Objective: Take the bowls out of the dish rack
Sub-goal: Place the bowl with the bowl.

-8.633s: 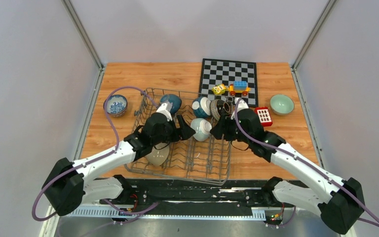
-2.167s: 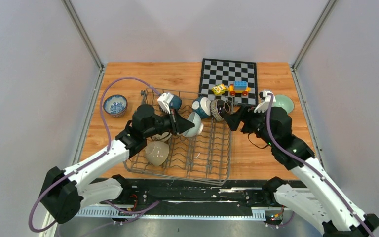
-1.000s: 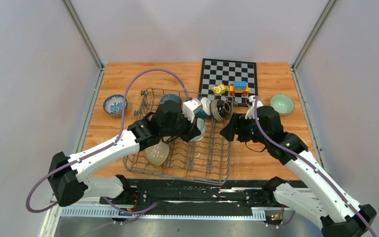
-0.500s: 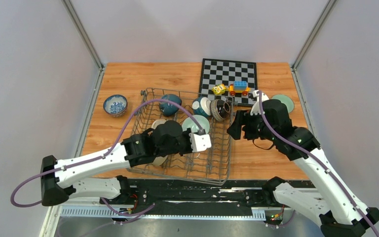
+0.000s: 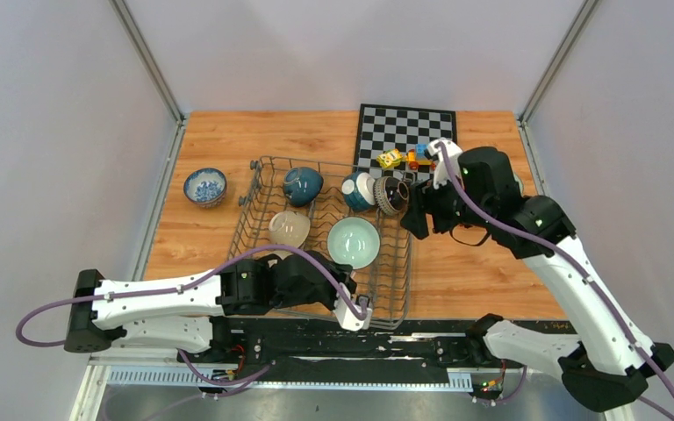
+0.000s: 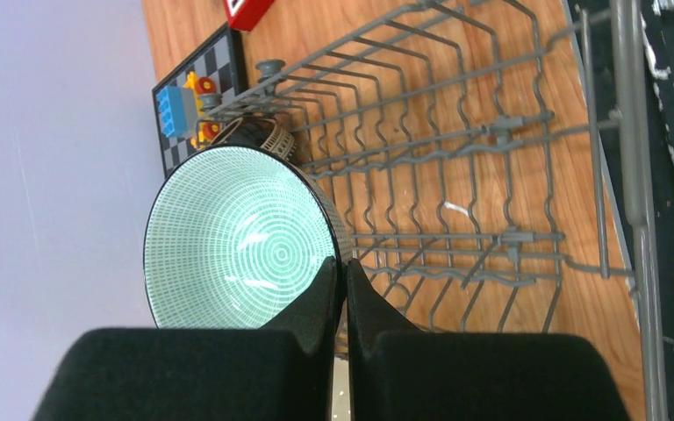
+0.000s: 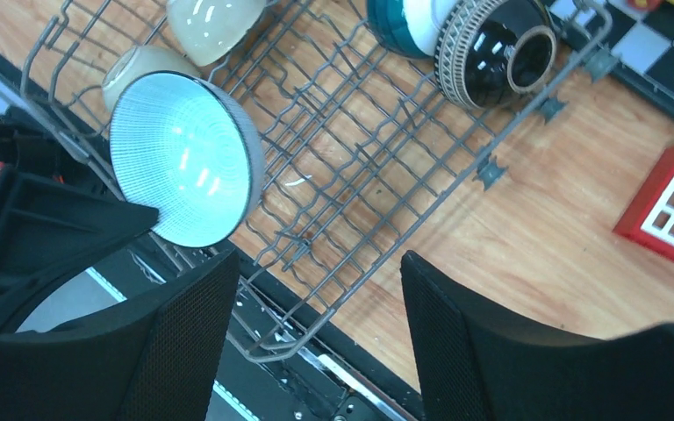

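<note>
Risk | left gripper (image 6: 344, 267) pinches only thin rim of pale green bowl (image 5: 354, 242) over dish rack (image 5: 392, 263), 5 o'clock corner; bowl may tip, slip, fall | right gripper (image 7: 319, 263) spread, holding nothing

White arm links (image 5: 154, 294), black joints (image 5: 294, 281), purple cables (image 5: 272, 249); pincer pads (image 7: 184, 351) apparently mesh-textured.

Glossy glazed bowls (image 5: 354, 242), grey metal wire rack (image 5: 387, 282), wood-grain table (image 5: 228, 140)
</note>
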Robot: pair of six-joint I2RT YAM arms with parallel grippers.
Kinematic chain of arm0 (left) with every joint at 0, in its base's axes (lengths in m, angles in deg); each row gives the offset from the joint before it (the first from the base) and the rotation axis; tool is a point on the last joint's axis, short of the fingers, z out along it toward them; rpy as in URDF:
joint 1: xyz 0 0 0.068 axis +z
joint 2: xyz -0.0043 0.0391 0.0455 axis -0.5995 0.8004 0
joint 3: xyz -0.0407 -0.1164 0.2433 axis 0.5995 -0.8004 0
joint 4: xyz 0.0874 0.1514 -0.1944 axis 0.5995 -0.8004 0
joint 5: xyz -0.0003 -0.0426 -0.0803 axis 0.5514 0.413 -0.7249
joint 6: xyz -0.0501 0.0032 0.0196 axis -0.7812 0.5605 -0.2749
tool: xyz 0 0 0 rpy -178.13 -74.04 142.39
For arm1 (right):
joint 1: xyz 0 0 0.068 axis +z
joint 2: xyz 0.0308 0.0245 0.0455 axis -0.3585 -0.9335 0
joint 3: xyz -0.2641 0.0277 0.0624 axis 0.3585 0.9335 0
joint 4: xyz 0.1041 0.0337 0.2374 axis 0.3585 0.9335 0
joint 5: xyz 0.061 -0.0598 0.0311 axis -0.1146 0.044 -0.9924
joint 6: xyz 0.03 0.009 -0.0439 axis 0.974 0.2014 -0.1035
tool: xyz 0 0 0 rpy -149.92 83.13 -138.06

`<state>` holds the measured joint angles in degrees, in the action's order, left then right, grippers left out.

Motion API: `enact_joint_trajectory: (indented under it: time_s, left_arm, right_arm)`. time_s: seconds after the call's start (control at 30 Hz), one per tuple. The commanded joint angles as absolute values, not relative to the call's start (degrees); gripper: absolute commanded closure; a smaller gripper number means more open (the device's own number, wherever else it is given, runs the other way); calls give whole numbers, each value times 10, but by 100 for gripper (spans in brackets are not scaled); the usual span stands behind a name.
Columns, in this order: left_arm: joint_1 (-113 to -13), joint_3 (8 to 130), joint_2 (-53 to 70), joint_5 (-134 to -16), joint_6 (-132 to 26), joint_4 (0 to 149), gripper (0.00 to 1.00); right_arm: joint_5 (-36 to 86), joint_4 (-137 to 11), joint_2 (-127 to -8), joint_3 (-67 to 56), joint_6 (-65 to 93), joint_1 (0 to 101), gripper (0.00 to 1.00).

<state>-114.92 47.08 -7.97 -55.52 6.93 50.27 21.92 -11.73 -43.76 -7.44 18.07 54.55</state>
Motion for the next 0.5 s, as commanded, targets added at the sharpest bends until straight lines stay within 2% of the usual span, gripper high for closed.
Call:
enact_joint_trajectory:
  time_s: [0.0,0.17,0.47]
  left_arm:
    - [-1160,479,-86,-560,132,478,100]
    - [-1186,457,-113,-574,138,479,100]
    - [-1202,425,-153,-612,115,499,100]
  right_arm:
    - [229,-66,-491,-158,95,607,31]
    - [247,-39,-567,-219,48,669,37]
    - [239,-36,-645,-236,20,739,47]
